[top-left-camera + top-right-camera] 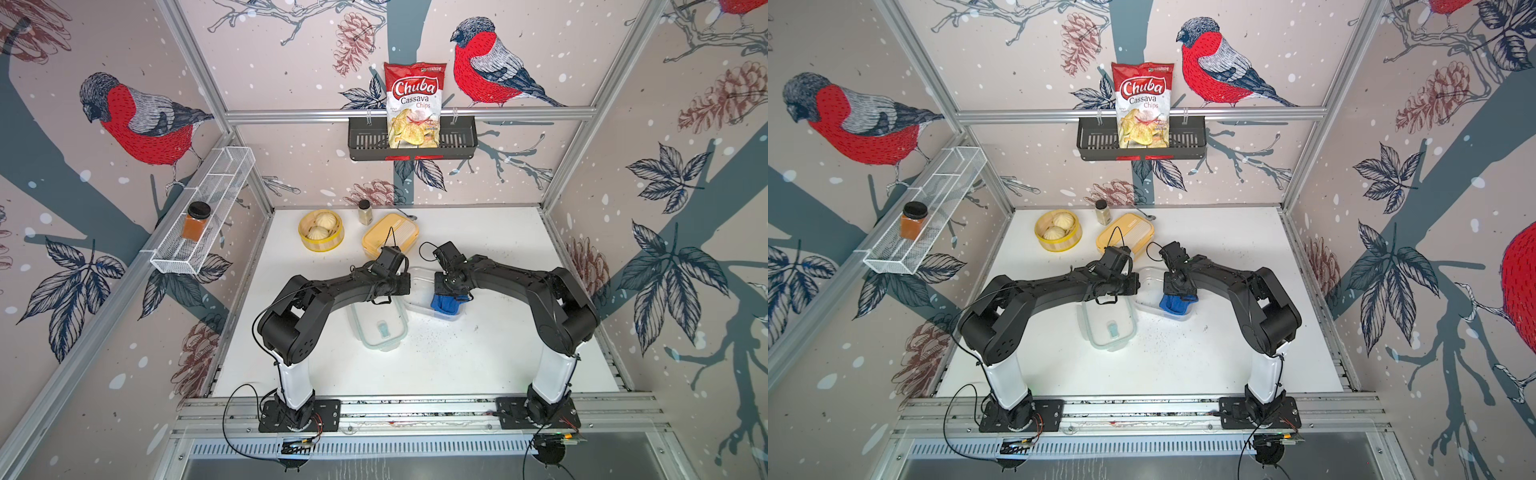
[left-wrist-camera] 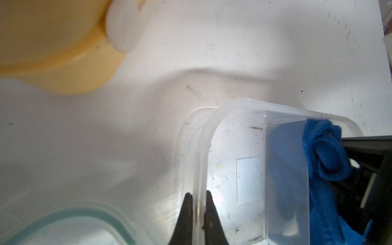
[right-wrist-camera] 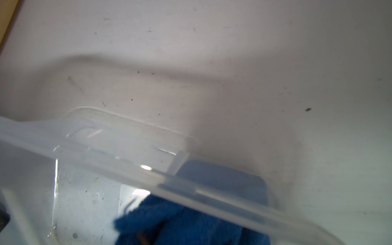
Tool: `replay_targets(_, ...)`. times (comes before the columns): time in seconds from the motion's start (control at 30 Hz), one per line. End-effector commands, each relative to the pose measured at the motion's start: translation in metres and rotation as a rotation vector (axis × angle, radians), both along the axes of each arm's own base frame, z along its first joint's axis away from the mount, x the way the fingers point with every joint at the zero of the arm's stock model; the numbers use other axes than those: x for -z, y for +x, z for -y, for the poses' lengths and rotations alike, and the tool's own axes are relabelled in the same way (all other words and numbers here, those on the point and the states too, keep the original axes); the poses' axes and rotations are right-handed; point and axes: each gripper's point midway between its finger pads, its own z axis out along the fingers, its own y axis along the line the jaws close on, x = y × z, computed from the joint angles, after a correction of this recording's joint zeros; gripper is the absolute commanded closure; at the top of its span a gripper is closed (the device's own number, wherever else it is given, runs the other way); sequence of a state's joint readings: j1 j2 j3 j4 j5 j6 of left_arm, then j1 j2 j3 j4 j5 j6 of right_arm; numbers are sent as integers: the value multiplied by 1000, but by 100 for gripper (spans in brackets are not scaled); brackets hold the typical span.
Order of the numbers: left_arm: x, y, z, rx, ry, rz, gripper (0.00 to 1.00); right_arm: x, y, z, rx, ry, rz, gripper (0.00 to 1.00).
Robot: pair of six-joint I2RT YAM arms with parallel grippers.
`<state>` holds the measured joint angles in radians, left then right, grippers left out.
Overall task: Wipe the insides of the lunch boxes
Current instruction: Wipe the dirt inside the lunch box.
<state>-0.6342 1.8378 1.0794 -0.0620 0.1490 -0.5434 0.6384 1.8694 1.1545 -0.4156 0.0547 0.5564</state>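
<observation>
The clear lunch box stands open at mid-table, slightly tilted, with dark specks on its floor. My left gripper is shut on the left wall and rim of this box. My right gripper points down into the box, shut on a blue cloth that hides its fingertips. The cloth lies in the box's right end. The green-rimmed clear lid lies flat just left of the box. The yellow lunch box sits behind with its lid on.
A round yellow steamer basket with buns and a small spice jar stand at the back. Dark crumbs are scattered in front of the clear box. A wall basket holds a chips bag; a wire shelf on the left holds an orange jar.
</observation>
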Motion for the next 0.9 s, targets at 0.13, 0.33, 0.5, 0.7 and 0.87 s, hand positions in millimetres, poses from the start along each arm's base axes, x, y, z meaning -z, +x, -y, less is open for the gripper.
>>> replay_targets(0.13, -7, 10, 13, -13, -65, 30, 100, 25, -83, -46, -172, 158, -318, 100)
replay_targets(0.33, 4, 16, 14, -11, -32, 20, 100, 31, -109, -35, -260, 63, -380, 100)
replay_targets(0.5, 3, 25, 7, -33, -38, 29, 100, 29, -135, -39, -373, 42, -429, 100)
replay_targets(0.7, 3, 34, -2, -51, -25, 35, 100, 30, -164, -50, -505, 38, -503, 100)
replay_targets(0.87, 10, 36, -12, -70, -19, 26, 100, 38, -176, -29, -538, -48, -553, 100)
